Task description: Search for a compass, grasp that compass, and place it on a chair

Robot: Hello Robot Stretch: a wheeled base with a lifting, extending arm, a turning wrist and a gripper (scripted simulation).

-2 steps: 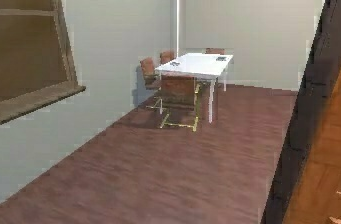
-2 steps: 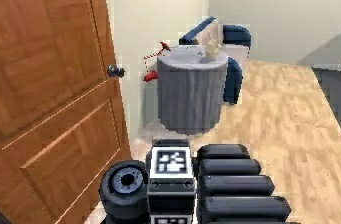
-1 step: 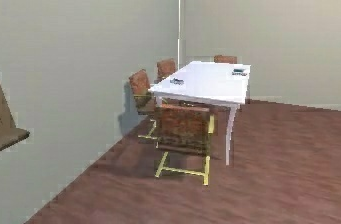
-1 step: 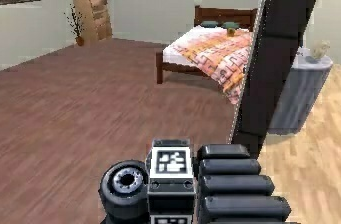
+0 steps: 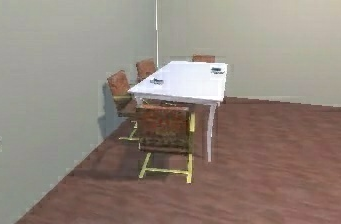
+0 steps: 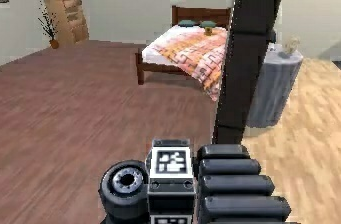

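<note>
Search stage, prob.; compass not ID'd; small dark blobs [image 5: 216, 70] on white table [image 5: 188, 88] among chairs [image 5: 165, 128] could be it. Gripper [image 6: 128, 190] far end unclear; can't tell if it holds anything; grasp & placing left.

Take table [image 5: 188, 82] as your landmark. Near chair [image 5: 165, 128] stands before table, at its near end. Along table's side toward forward view's left you have two more: middle chair [image 5: 121, 90] closer, far-side chair [image 5: 146, 68] beyond it. Back chair [image 5: 204, 59] behind table, at its far end. On table: small item [image 5: 217, 70] by far right corner, second small item [image 5: 157, 81] at left edge, nearer you.
</note>
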